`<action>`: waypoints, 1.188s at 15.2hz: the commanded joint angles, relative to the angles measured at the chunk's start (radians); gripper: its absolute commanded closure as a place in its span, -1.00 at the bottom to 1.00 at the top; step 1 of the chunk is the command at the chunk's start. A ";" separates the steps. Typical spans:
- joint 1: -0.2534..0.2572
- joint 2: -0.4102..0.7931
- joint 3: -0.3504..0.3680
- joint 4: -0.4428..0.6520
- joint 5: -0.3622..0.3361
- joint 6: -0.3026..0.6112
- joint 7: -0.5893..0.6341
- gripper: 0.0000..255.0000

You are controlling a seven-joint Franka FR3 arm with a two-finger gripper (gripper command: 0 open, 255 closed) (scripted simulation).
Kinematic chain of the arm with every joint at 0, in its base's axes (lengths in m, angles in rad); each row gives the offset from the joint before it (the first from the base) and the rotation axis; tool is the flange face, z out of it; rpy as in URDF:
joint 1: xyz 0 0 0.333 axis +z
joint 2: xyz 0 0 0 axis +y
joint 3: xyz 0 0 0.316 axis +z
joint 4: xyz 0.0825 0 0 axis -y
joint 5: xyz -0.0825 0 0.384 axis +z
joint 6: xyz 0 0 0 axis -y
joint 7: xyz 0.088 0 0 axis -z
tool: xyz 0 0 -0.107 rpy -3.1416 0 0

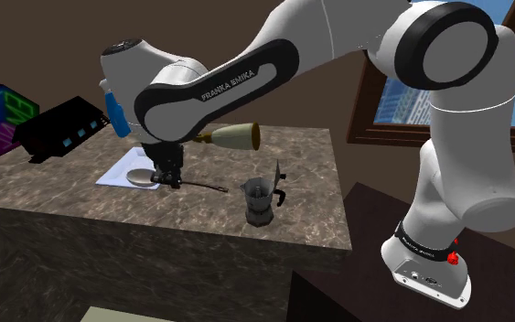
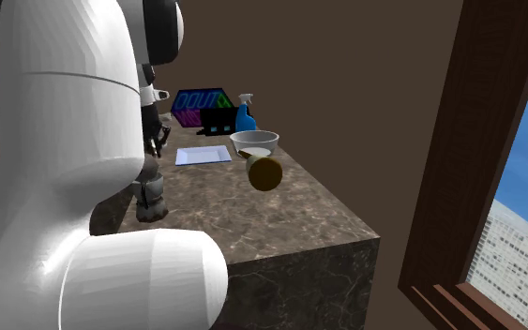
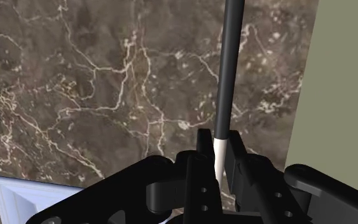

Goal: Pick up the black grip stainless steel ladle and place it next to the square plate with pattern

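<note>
Clamping ladle (image 3: 228,63) shaft, gripper (image 3: 219,141) fingers nearly closed around it; ladle bowl at white square plate (image 1: 116,171) edge, marble counter (image 1: 310,174).

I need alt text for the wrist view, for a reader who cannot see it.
The end effector clasps the ladle by its pale stem, the black grip reaching away over a brown veined counter. One corner of a white plate lies nearby.

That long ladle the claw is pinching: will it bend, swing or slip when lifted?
The ladle looks like a thin straight rod, so it probably stays stiff. The gripper clasps its pale stem, with the long dark handle sticking out, so it may tilt. That narrow, smooth stem could twist between the fingers.
</note>
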 commanded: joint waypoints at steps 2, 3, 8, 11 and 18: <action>0.001 0.013 -0.001 -0.022 -0.004 0.035 0.006 1.00; 0.001 0.016 -0.002 -0.030 -0.005 0.047 0.008 1.00; 0.001 0.038 -0.004 -0.066 -0.012 0.104 0.017 1.00; 0.001 0.053 -0.006 -0.085 -0.017 0.137 0.023 1.00; 0.002 0.064 -0.007 -0.095 -0.020 0.158 0.026 1.00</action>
